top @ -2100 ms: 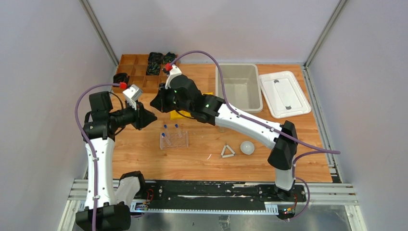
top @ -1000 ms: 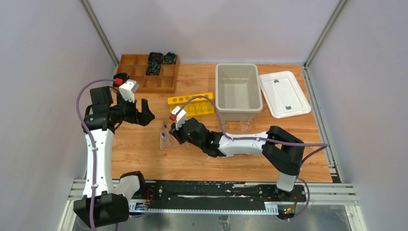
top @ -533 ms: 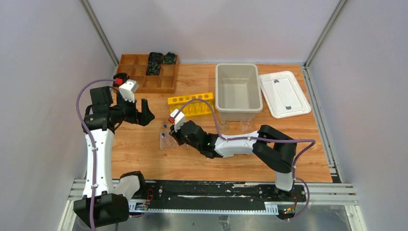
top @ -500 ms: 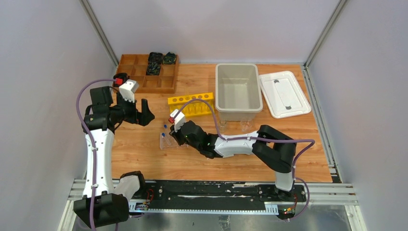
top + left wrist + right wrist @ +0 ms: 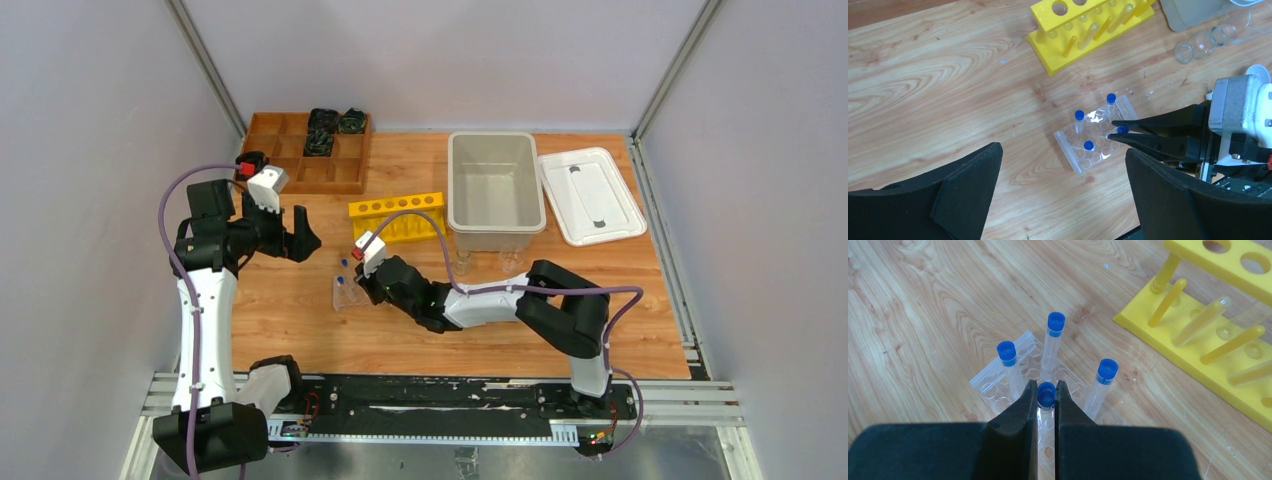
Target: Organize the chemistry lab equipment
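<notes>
Swung down from the yellow rack [image 5: 1158,337] since earlier, right jaws now sit closed and empty by a blue-capped tube [image 5: 1046,390], standing in the clear rack [image 5: 990,382] just beneath; left jaws spread wide, holding nothing

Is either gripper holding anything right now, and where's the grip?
The right gripper is closed by a blue-capped tube but holds nothing. The left gripper is open and holds nothing.

Top view: fixed above the table's [image 5: 330,345] near edge, facing down, whole surface covered. Left wrist: high, facing downward. Right wrist: close, facing downward. All three share the clear tube rack [image 5: 343,294].
</notes>
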